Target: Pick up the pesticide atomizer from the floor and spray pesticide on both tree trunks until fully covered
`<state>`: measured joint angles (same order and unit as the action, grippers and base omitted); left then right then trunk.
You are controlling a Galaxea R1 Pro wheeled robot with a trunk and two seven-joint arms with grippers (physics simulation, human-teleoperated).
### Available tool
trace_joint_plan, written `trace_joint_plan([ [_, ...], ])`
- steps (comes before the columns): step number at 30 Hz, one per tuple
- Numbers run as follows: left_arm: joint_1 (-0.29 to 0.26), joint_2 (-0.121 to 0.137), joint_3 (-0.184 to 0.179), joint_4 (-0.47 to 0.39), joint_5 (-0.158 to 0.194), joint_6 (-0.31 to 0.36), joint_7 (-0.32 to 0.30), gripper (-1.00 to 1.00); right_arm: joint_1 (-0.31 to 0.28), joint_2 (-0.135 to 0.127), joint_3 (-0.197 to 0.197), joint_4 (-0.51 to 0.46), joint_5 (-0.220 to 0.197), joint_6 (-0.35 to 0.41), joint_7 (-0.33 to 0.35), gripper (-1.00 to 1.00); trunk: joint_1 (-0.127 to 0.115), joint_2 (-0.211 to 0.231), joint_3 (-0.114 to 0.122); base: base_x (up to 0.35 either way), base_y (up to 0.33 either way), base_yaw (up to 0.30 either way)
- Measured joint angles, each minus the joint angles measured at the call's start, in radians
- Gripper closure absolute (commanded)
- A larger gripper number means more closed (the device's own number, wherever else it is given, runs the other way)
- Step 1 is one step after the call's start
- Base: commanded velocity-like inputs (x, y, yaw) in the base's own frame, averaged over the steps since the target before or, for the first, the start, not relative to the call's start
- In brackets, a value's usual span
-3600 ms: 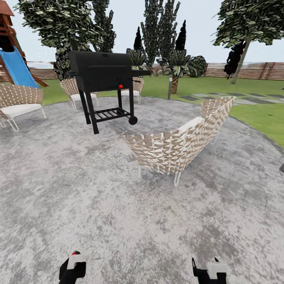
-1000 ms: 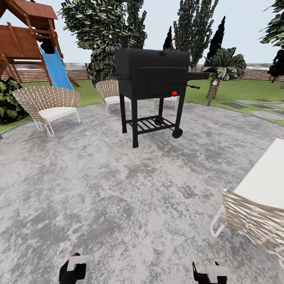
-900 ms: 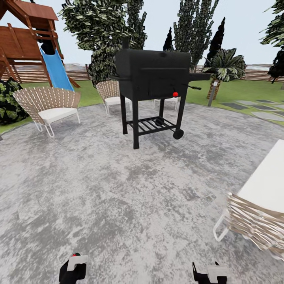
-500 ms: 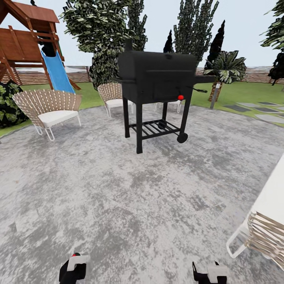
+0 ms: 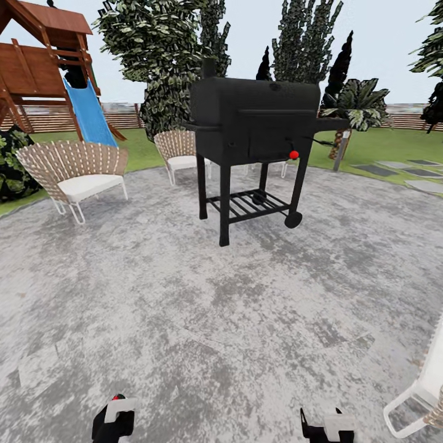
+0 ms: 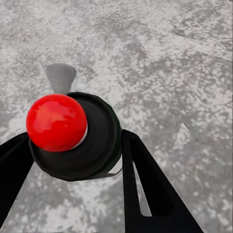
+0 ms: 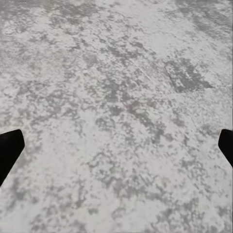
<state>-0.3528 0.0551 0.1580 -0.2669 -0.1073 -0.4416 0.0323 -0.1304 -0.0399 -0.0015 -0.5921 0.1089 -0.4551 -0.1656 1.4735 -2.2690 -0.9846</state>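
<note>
Left wrist: black fingers [image 6: 141, 179] clamp round red-domed pesticide atomizer [image 6: 73, 133].

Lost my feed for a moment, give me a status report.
Left gripper shut on the atomizer, red cap up. Right gripper open, empty, over the paving. Black grill stands ahead; white chair close on the right.

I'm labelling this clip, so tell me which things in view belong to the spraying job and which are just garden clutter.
Job:
- pesticide atomizer, held in the left tool
- concrete floor
- lawn

Just there:
- black grill
- woven chairs
- playset with blue slide
- stepping slabs
</note>
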Motion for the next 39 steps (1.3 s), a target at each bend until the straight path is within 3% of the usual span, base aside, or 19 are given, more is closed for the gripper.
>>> trace_joint_plan([
  [9,0.0,0.0,0.0,0.0,0.0,0.001,0.0,1.0,0.0,0.0,0.0,0.0,0.0,0.0,0.0,-1.0,0.0,0.0,0.0,0.287,0.185,-0.04],
  [39,0.0,0.0,0.0,0.0,0.0,0.0,0.001,1.0,0.0,0.0,0.0,0.001,0.0,0.001,0.0,-1.0,0.0,0.0,0.0,0.281,0.188,-0.268],
])
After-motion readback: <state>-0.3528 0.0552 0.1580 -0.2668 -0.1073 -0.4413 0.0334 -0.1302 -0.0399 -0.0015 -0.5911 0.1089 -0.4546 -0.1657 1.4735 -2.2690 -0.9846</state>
